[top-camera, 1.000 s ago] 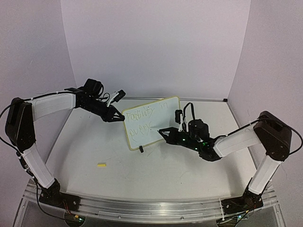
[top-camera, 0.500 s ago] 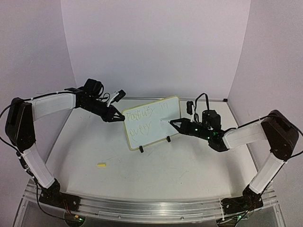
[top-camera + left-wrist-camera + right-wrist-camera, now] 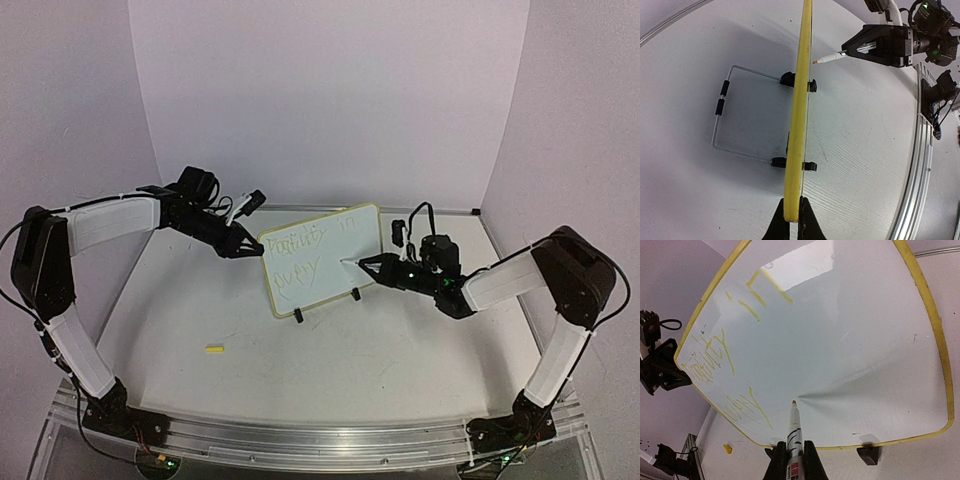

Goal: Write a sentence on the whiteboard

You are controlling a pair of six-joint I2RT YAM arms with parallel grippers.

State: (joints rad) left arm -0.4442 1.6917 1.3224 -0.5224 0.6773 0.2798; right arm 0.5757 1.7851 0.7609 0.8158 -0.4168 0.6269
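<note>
The small flat whiteboard (image 3: 332,285) has a shiny white face and a pale yellow rim. The thin writing (image 3: 715,357) on it looks yellow up close. Its two little feet (image 3: 869,454) are black. The slim marker pen (image 3: 794,432) is white with an orange tip and black and red print. A tiny yellow piece (image 3: 214,348) lies on the white table (image 3: 400,370). The robot arms (image 3: 110,222) are white and black, the walls (image 3: 330,100) pale purple.
</note>
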